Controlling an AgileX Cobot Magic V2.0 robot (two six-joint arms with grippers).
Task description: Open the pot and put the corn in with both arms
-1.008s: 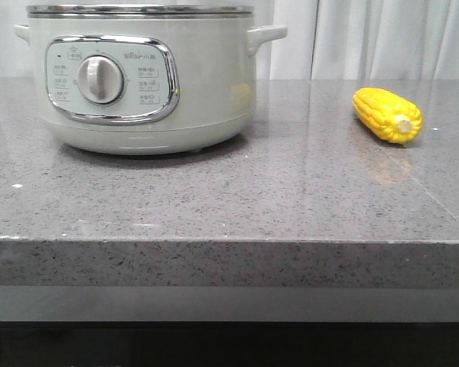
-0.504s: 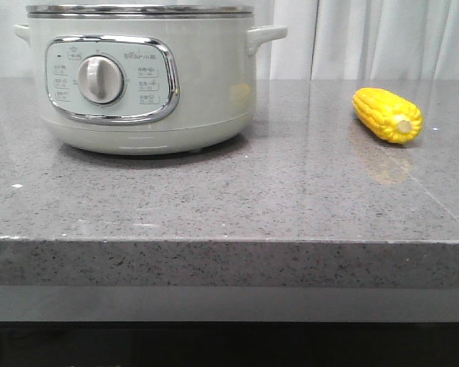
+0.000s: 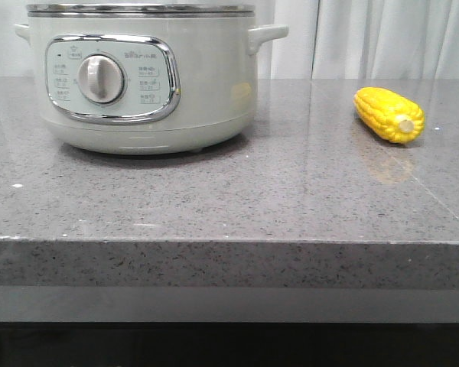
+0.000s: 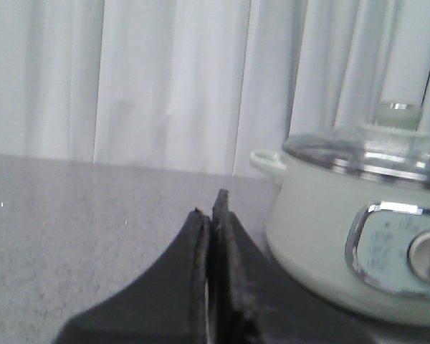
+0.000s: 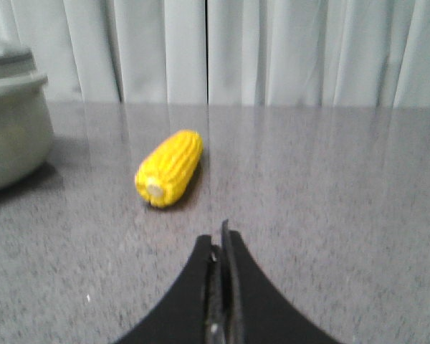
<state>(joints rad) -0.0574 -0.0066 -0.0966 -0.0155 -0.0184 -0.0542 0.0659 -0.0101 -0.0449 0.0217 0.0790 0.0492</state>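
Note:
The pale-green pot (image 3: 145, 76) stands at the back left of the grey counter, its steel-rimmed lid (image 3: 140, 10) on. It also shows in the left wrist view (image 4: 358, 229), where the glass lid (image 4: 373, 147) and its knob are visible. The yellow corn (image 3: 389, 115) lies on the counter at the right, stub end toward the front. It also shows in the right wrist view (image 5: 169, 168). My left gripper (image 4: 209, 208) is shut and empty, beside the pot. My right gripper (image 5: 221, 236) is shut and empty, short of the corn. Neither gripper shows in the front view.
The grey speckled counter (image 3: 229, 199) ends in a front edge (image 3: 229, 241) near the camera. White curtains (image 3: 382, 38) hang behind it. The pot's edge (image 5: 11, 129) shows in the right wrist view.

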